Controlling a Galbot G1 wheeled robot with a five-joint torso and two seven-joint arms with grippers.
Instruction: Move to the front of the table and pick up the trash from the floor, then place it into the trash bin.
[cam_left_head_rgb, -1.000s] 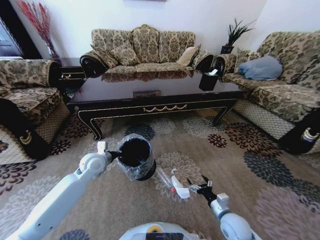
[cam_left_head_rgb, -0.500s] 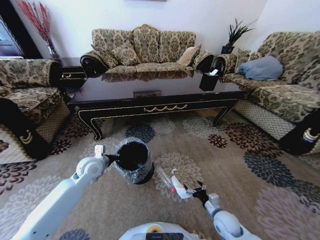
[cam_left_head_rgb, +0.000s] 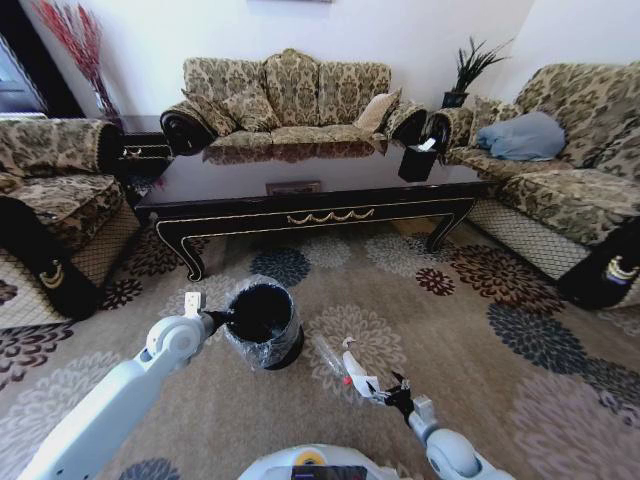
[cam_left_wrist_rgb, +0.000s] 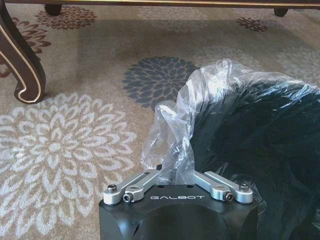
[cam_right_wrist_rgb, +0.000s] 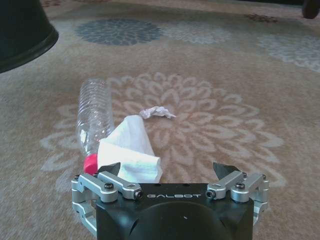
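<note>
Carpet (cam_left_head_rgb: 470, 330) with flower medallions lies before the coffee table (cam_left_head_rgb: 300, 190). Left gripper (cam_left_wrist_rgb: 175, 172) pinches the trash bin (cam_left_head_rgb: 262, 320) liner. Right gripper (cam_right_wrist_rgb: 167, 172), fingers spread, nears white paper (cam_right_wrist_rgb: 131, 147) beside the bottle (cam_right_wrist_rgb: 94, 117).

Three floral sofas (cam_left_head_rgb: 288, 95) surround the seating area; black tissue box (cam_left_head_rgb: 417, 160), blue cushion (cam_left_head_rgb: 520, 136), potted plant (cam_left_head_rgb: 468, 68) at rear right
</note>
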